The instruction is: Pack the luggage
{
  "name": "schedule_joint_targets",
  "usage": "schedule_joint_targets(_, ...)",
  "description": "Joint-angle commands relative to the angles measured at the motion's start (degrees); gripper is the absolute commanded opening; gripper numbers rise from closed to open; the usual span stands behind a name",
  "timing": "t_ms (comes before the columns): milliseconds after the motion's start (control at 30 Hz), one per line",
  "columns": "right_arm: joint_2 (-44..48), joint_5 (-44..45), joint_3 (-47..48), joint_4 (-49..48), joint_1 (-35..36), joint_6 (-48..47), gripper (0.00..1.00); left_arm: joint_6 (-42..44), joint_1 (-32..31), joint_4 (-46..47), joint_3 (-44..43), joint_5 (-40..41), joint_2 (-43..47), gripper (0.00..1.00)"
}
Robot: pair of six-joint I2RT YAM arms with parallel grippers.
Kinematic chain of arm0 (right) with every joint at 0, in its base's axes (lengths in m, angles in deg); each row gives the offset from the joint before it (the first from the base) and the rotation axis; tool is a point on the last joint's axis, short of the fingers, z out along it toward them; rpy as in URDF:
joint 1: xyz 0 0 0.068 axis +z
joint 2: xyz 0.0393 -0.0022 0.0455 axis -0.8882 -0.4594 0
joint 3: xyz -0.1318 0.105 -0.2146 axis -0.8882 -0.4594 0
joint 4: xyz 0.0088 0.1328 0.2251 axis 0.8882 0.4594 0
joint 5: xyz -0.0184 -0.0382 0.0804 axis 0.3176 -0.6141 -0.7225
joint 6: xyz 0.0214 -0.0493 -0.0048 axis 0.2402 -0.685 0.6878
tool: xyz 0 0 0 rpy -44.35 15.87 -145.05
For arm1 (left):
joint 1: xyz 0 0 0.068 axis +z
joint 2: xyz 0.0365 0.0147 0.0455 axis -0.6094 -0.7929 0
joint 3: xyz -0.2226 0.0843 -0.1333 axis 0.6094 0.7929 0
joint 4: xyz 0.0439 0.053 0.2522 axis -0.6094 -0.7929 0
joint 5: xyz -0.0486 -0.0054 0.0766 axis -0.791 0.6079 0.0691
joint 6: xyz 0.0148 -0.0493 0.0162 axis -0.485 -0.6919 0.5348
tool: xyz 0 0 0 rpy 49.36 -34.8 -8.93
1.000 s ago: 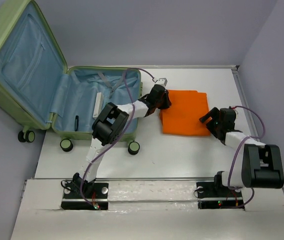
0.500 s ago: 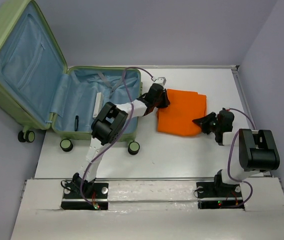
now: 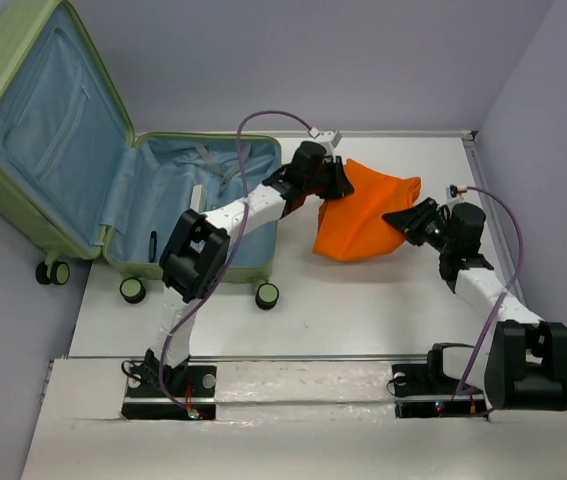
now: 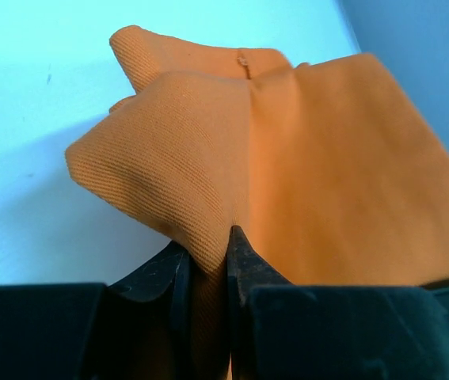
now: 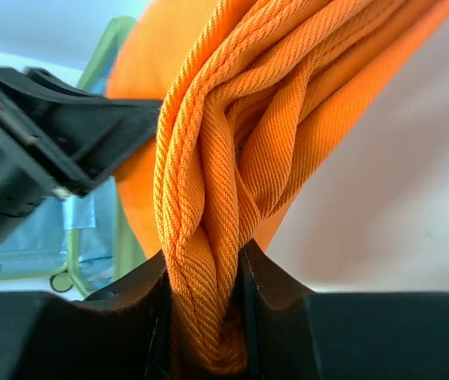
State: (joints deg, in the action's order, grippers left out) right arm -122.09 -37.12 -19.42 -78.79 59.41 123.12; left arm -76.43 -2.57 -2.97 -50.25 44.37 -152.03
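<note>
The white surface [image 3: 363, 300] runs from the arm bases back to the grey wall. At its far left corner the luggage [image 3: 53, 130] lies open, pale green outside and light blue inside. Its lid is tilted up towards the left wall, and its lower half lies flat on the surface with the hinge between them. The lower half holds no cloth, but its lining straps are visible.

Just to the right of the case, an orange cloth [image 3: 363, 215] is slung between the two arms, bunched and sagging in the middle. I cannot tell whether its lowest fold meets the surface.

The left tool [image 3: 335, 182] reaches past the case's right edge and is clenched on the cloth's left side. The left wrist view shows its black fingers [image 4: 244, 257] pinched together on a peaked fold of the fabric [image 4: 327, 158]. The right tool [image 3: 403, 218] grips the opposite side, and from its own camera the thick twisted folds [image 5: 232, 158] are wedged tight in its jaws.

Three small black wheels [image 3: 133, 290] show under the case's near edge, and a thin dark object [image 3: 153, 243] lies in the lower half near the hinge
</note>
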Motion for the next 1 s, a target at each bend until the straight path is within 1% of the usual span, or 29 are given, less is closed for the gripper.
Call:
schedule_joint_targets(0, 1.55, -0.86, 10.15, -2.01, 4.82, -0.06, 0.07, -1.33, 3.2, -0.52, -8.02, -5.78, 8.68, 0.06)
schedule_joint_targets(67, -0.55, 0.1, 13.05, -2.35, 7.45, 0.56, 0.07, 0.25, 5.83, -3.43, -11.35, -4.72, 10.7, 0.06)
schedule_joint_targets(100, -1.35, 0.89, 16.46, -2.18, 10.68, 0.65, 0.07, 0.69, 6.97, -6.23, -12.5, -4.63, 11.49, 0.06)
schedule_joint_targets(133, -2.23, 2.81, 18.32, -2.18, 12.46, 0.65, 0.07, 1.21, 8.29, -7.21, -13.47, -4.63, 12.19, 0.06)
schedule_joint_targets(200, -6.25, 4.67, 22.27, -2.18, 15.97, 0.38, 0.07, 2.09, 13.21, -12.12, -15.59, -4.72, 14.65, 0.06)
schedule_joint_targets(233, -7.85, 5.72, 26.38, -2.18, 19.47, 0.47, 0.07, 2.71, 14.96, -13.62, -15.94, -4.28, 15.62, 0.06)
schedule_joint_targets(267, -9.69, 5.99, 28.51, -2.61, 21.25, 0.38, 0.07, 3.93, 18.72, -15.2, -16.03, -2.02, 17.45, 0.06)
schedule_joint_targets(300, -11.53, 6.43, 30.53, -2.88, 23.09, 0.21, 0.07, 4.81, 20.59, -17.48, -15.51, -1.04, 18.43, 0.06)
schedule_joint_targets(333, -15.82, 7.39, 34.47, -3.14, 26.76, 0.03, 0.07, 5.52, 22.43, -18.46, -14.89, -0.16, 20.27, 0.06)
schedule_joint_targets(367, -18.3, 7.32, 36.6, -3.23, 28.37, -0.49, 0.07, 6.66, 26.19, -20.47, -13.5, 2.12, 21.15, 0.06)
schedule_joint_targets(400, -20.84, 6.53, 38.79, -3.23, 30.04, -0.76, 0.07, 7.28, 27.88, -21.19, -12.35, 3.97, 21.95, 0.06)
schedule_joint_targets(433, -23.48, 6.35, 40.9, -3.5, 31.71, -1.02, 0.07, 7.8, 29.29, -21.37, -10.86, 6.07, 22.91, 0.06)
schedule_joint_targets(467, -28.55, 6.52, 44.75, -3.58, 35.2, -1.2, 0.07, 8.16, 30.53, -21.46, -9.02, 10.44, 24.75, 0.06)
schedule_joint_targets(500, -31.13, 6.7, 46.79, -2.89, 36.8, -1.72, 0.11, 8.68, 32.37, -22.42, -6.21, 13.27, 25.38, 0.33)
schedule_joint_targets(533, -33.85, 7.48, 49.16, -1.49, 38.56, -2.68, 0.39, 9.99, 32.91, -23.65, -5.75, 17.13, 26.43, 0.54)
schedule_joint_targets(567, -39.71, 8.19, 56.06, 5.66, 41.54, -6.26, 0.56, 10.7, 33.26, -25.57, -5.22, 22.65, 27.13, 0.75)
schedule_joint_targets(600, -42.81, 9.85, 60.13, 10.08, 42.96, -8.82, 0.9, 11.41, 33.44, -25.85, -4.7, 25.05, 28.01, 0.99)
schedule_joint_targets(633, -45.97, 11.08, 64.61, 15.17, 44.28, -11.98, 1.0, 12.72, 33.35, -25.94, -4.34, 26.99, 29.24, 0.99)
schedule_joint_targets(667, -48.96, 12.75, 69.18, 20.44, 45.42, -14.79, 1.0, 13.25, 33.35, -25.68, -3.82, 28.06, 32.03, 0.99)
schedule_joint_targets(700, -54.74, 13.98, 77.58, 30.42, 47.0, -19.35, 1.0, 13.52, 33.09, -25.33, -3.03, 28.41, 33.45, 0.99)
schedule_joint_targets(767, -58.56, 17.58, 82.83, 36.9, 47.63, -22.28, 1.0, 14.57, 30.99, -24.98, -1.8, 29.73, 38.46, 0.99)
schedule_joint_targets(800, -59.88, 19.6, 84.5, 37.28, 48.41, -22.64, 1.0, 14.75, 30.11, -24.89, -1.36, 30.17, 40.04, 0.99)
schedule_joint_targets(833, -60.07, 19.71, 84.87, 37.37, 48.42, -22.82, 1.0, 14.84, 29.23, -24.8, -0.48, 30.7, 42.06, 0.99)
schedule_joint_targets(867, -60.24, 19.62, 85.04, 37.55, 48.42, -22.73, 1.0, 14.93, 27.57, -24.8, 1.44, 31.31, 45.91, 0.99)
schedule_joint_targets(933, -59.2, 20.14, 84.61, 37.55, 48.42, -22.82, 1.0, 15.02, 26.85, -24.8, 4.17, 31.75, 50.49, 0.99)
schedule_joint_targets(967, -58.32, 20.5, 84.08, 37.29, 48.94, -22.99, 1.0, 14.84, 26.76, -24.8, 7.84, 33.67, 55.48, 0.99)
